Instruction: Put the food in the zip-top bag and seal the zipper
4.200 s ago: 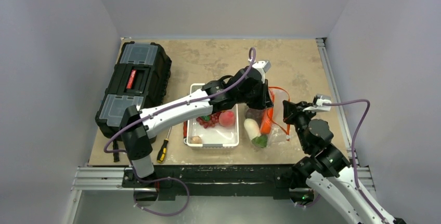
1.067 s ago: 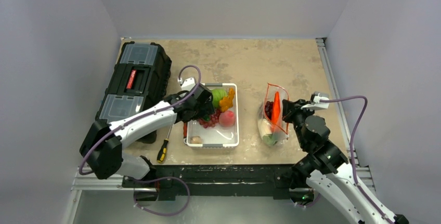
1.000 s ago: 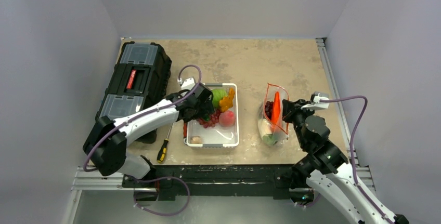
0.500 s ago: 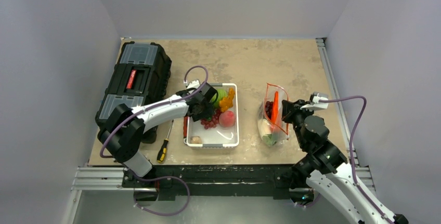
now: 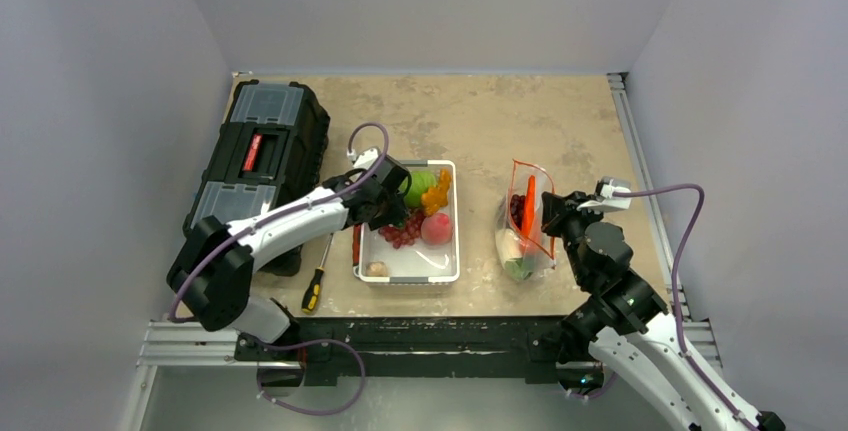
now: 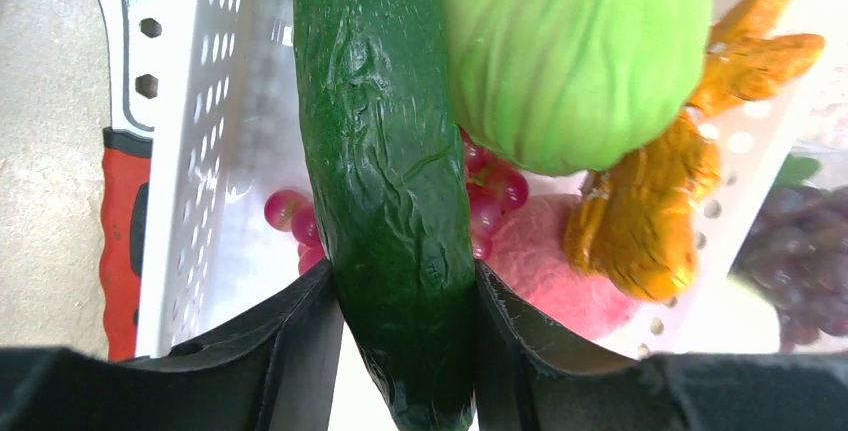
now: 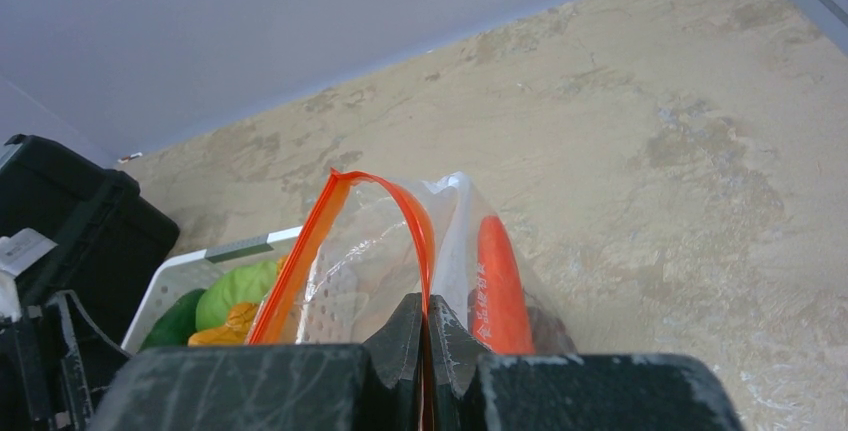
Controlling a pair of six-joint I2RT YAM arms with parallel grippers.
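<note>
The clear zip-top bag [image 5: 525, 236] stands right of the white tray [image 5: 408, 277], holding a carrot [image 5: 528, 206], dark grapes, a white radish and greens. My right gripper [image 5: 550, 216] is shut on the bag's red-orange zipper [image 7: 420, 231] and holds the mouth open; the carrot [image 7: 497, 281] shows through the plastic. My left gripper [image 5: 392, 201] is at the tray's far left, shut on the green cucumber [image 6: 385, 181], one finger on each side. Beside the cucumber lie the green cabbage [image 6: 570, 51], an orange knobby root [image 6: 650, 221], the pink peach [image 6: 540, 276] and red grapes [image 6: 490, 201].
A black toolbox [image 5: 260, 166] stands at the left. A yellow-handled screwdriver [image 5: 312, 291] lies near the table's front edge. A red-handled wrench [image 6: 122, 231] lies against the tray's left side. A small beige piece [image 5: 376, 269] sits in the tray's near corner.
My left gripper has come back from the bag to the tray's far left and closed round the cucumber. The right gripper keeps hold of the zipper, and the bag now stands more upright.
</note>
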